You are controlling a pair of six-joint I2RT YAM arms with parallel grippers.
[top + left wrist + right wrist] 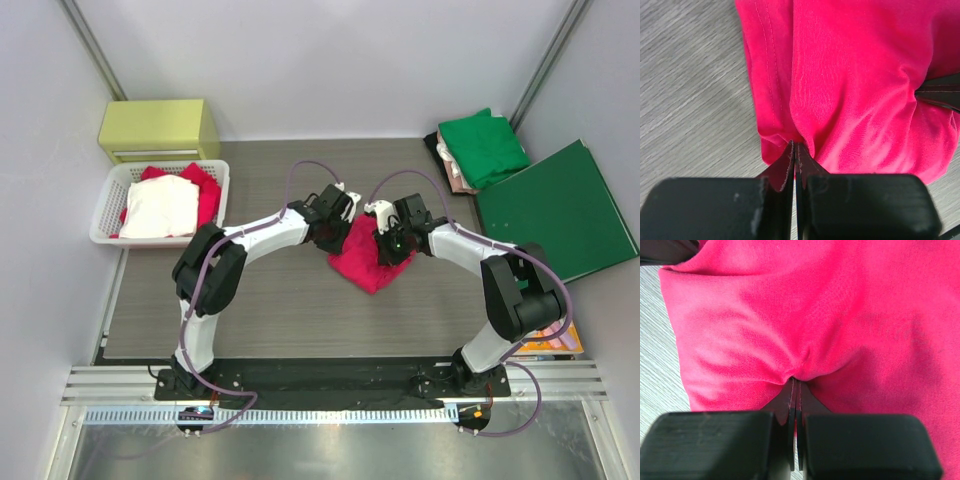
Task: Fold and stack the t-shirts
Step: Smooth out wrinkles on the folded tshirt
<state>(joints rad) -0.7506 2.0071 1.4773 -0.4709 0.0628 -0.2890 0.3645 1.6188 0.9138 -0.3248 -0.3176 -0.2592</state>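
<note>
A bright pinkish-red t-shirt (365, 265) lies bunched at the middle of the table. My left gripper (336, 226) is shut on a pinch of its cloth at the left upper edge; the left wrist view shows the tips (795, 146) closed on a fold of the red shirt (850, 85). On the right side of the same shirt (805, 310) my right gripper (388, 240) is shut too, its tips (796, 381) pressed together on a pucker of cloth. A folded green t-shirt (485, 145) tops a pale beige-pink one (456, 175) at the back right.
A flat dark-green folder (556, 212) lies at the right beside the stack. A white basket (103, 212) at the left holds white and red cloth. Behind it stands a yellow-green box (160, 128). An orange item (555, 345) sits by the right arm's base.
</note>
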